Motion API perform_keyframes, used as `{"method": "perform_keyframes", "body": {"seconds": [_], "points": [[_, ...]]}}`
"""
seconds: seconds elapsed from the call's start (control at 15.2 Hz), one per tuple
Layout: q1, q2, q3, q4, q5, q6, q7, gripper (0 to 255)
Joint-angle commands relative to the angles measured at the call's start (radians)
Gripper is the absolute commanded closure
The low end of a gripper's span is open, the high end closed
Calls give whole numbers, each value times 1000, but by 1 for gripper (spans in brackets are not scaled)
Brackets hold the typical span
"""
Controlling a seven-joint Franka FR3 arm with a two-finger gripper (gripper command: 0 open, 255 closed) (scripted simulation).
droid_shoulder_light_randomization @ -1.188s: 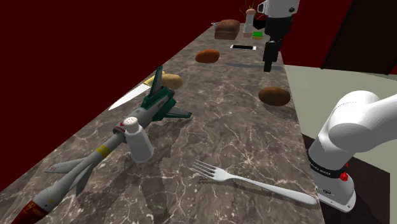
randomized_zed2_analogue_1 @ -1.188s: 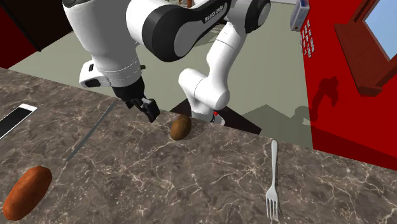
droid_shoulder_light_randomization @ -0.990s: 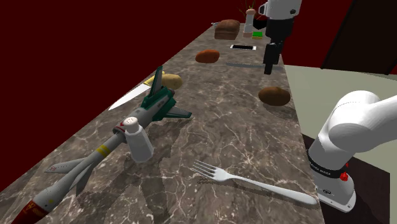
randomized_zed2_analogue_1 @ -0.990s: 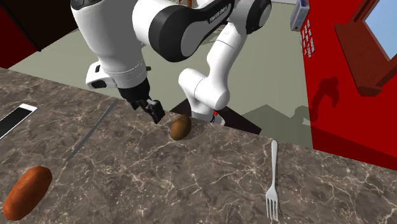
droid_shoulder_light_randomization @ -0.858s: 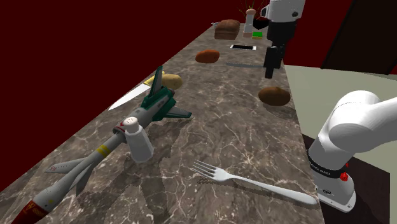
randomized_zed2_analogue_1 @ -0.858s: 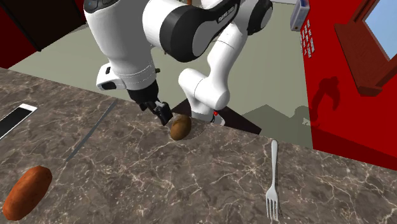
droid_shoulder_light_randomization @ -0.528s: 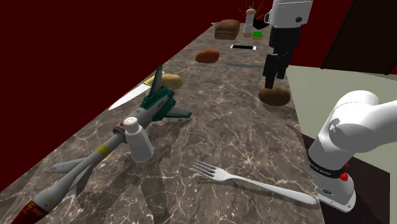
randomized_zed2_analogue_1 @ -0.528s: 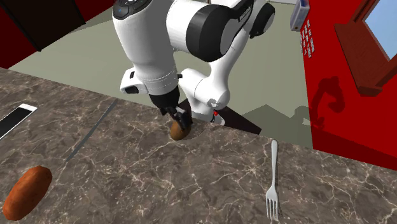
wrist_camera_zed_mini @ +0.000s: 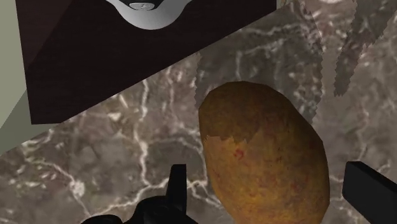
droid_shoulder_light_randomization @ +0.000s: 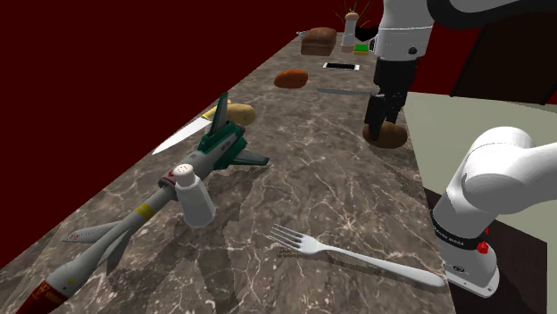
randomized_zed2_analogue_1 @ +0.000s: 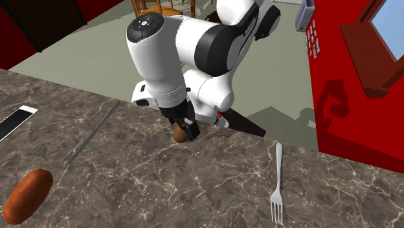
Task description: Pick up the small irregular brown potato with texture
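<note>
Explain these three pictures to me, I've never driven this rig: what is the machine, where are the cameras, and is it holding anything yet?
The machine is a white robot arm on a stand beside a marbled counter. One picture looks down from beside the stand, one faces the arm across the counter, and one looks from the hand along its black gripper. On the counter lie a fork, a white shaker, a toy rocket and the brown potato. The gripper's fingers stand open on either side of the potato without touching it, so nothing is held.
</note>
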State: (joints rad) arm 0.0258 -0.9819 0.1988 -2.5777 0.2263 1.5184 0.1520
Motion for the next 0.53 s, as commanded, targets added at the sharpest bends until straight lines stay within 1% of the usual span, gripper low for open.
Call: {"method": "perform_keyframes", "body": {"seconds": [0.0,0.07,0.13,0.46], "points": [[2,-4,4,-16,4,12,1,0],[2,-4,4,-16,4,12,1,0],[2,-5,4,-17,4,12,0,255],[2,-6,3,-17,3,12,0,255]]}}
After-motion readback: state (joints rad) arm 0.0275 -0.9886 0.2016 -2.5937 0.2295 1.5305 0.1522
